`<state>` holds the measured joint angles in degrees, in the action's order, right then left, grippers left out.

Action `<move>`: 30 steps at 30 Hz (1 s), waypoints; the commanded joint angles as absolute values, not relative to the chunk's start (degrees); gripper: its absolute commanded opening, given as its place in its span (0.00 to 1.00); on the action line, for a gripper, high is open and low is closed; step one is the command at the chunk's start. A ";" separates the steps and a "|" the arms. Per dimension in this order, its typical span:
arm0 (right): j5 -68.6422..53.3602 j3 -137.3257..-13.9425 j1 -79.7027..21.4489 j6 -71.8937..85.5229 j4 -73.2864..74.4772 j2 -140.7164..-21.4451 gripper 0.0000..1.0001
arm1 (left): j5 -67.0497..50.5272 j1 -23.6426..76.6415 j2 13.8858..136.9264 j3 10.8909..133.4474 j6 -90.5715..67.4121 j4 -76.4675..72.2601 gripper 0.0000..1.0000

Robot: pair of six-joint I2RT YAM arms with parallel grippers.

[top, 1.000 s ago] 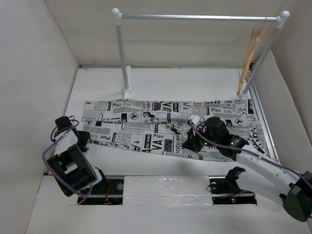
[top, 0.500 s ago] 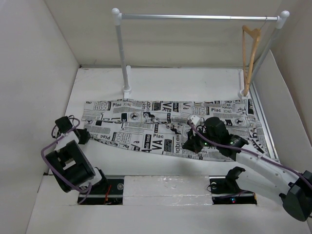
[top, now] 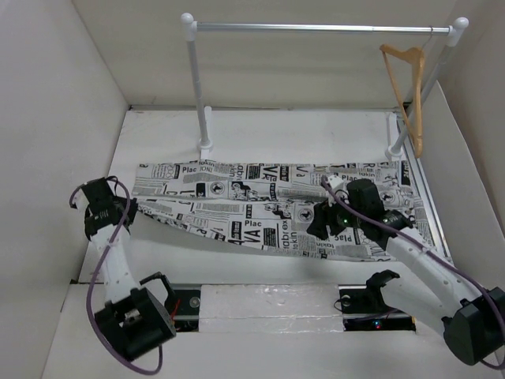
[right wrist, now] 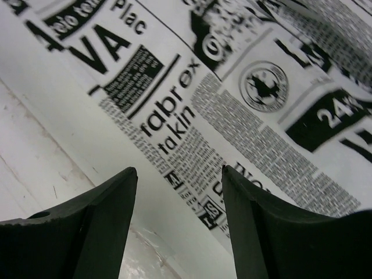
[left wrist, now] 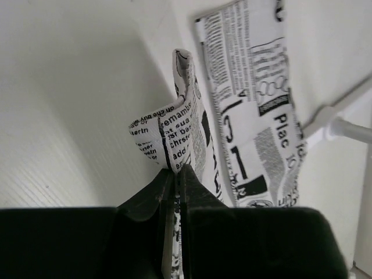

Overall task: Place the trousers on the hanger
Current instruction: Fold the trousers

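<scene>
While one pair of trousers (top: 260,209) lies across the table (top: 260,134) with its near left end lifted, one hanger (top: 401,51) hangs at the right end of the rail (top: 316,28), well apart. Hanger hook hard to make out. Two grippers: left gripper (left wrist: 174,174) pinched tight on a fold at the trousers' left end; right gripper (right wrist: 178,171) spread, holding nothing, just above the print.

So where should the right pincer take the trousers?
By the near long edge, from above. The trousers lie on the table with their near left end lifted, and the open right pincer hangs over that edge. The left pincer is shut on the left end.
</scene>
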<state>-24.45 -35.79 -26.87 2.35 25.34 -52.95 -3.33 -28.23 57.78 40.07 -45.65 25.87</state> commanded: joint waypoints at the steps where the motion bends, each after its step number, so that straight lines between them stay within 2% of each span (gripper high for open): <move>1: -26.63 -37.88 -23.30 1.67 29.53 -52.03 0.65 | -2.37 -28.39 51.78 42.89 -43.95 33.13 0.00; 4: -26.63 -39.20 -18.73 0.97 33.39 -52.29 0.62 | -5.78 -28.39 48.17 41.66 -42.19 33.75 0.00; 7: -26.11 -39.11 -10.42 1.14 36.99 -50.72 0.51 | -7.72 -25.14 46.85 40.52 -41.40 33.31 0.00; 8: -25.06 -39.02 -8.28 1.32 37.78 -50.28 0.50 | -8.87 -25.14 45.98 40.26 -40.09 32.27 0.00; 12: -20.67 -36.39 0.33 4.13 37.19 -49.40 0.51 | -11.68 -21.63 45.88 42.18 -35.35 31.73 0.00; 13: -19.96 -36.39 6.27 4.48 37.44 -49.48 0.51 | -13.43 -21.62 45.62 42.71 -34.03 31.90 0.00; 16: -16.88 -37.87 14.74 5.53 39.72 -50.97 0.51 | -15.45 -21.62 44.04 46.13 -29.20 34.36 0.00; 20: -14.77 -37.36 31.34 6.85 39.38 -52.90 0.50 | -14.33 -14.00 42.20 49.74 -29.53 35.86 0.00; 21: -15.03 -37.01 39.47 6.94 38.94 -54.65 0.50 | -14.67 -13.10 42.10 50.27 -29.79 35.77 0.00; 25: -21.25 -36.65 58.05 7.30 36.57 -63.07 0.51 | -18.00 -10.38 41.49 49.84 -30.67 34.02 0.00; 30: -14.00 -41.22 64.32 2.73 38.67 -70.12 0.53 | -18.28 -9.06 40.08 48.79 -31.29 32.44 0.00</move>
